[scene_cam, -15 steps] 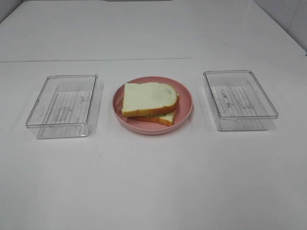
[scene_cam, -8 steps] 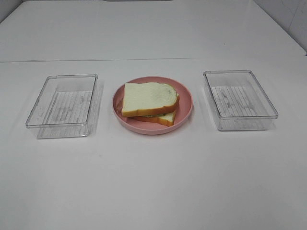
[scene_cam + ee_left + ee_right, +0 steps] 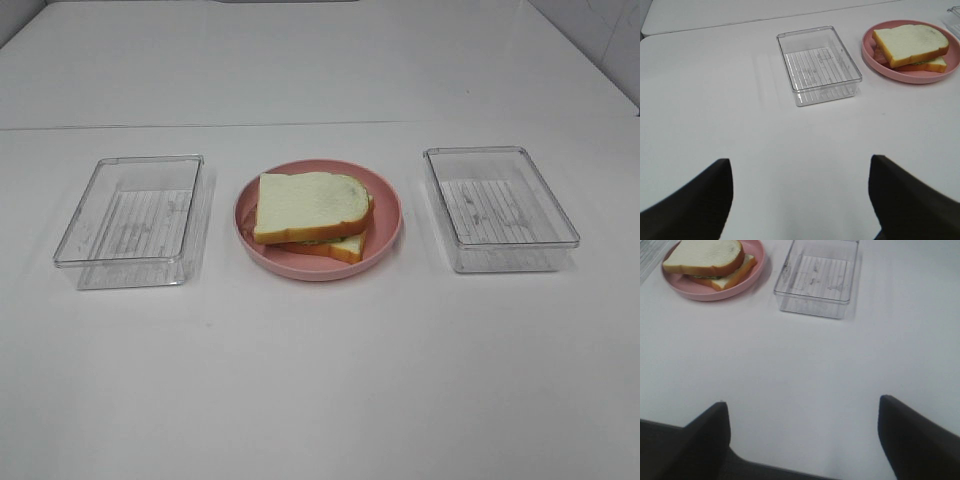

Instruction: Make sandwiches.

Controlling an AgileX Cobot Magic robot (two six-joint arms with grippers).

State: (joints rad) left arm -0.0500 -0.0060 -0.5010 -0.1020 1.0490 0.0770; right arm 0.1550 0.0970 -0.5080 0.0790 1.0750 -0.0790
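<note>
The sandwich is a stack of two white bread slices with orange-brown crust, a thin green filling edge between them. It lies on the pink round plate at the table's middle. It also shows in the left wrist view and the right wrist view. My left gripper is open and empty, well short of the left tray. My right gripper is open and empty, well short of the right tray. Neither arm shows in the exterior view.
An empty clear plastic tray stands left of the plate and another right of it. They also show in the left wrist view and the right wrist view. The white table has a seam behind them.
</note>
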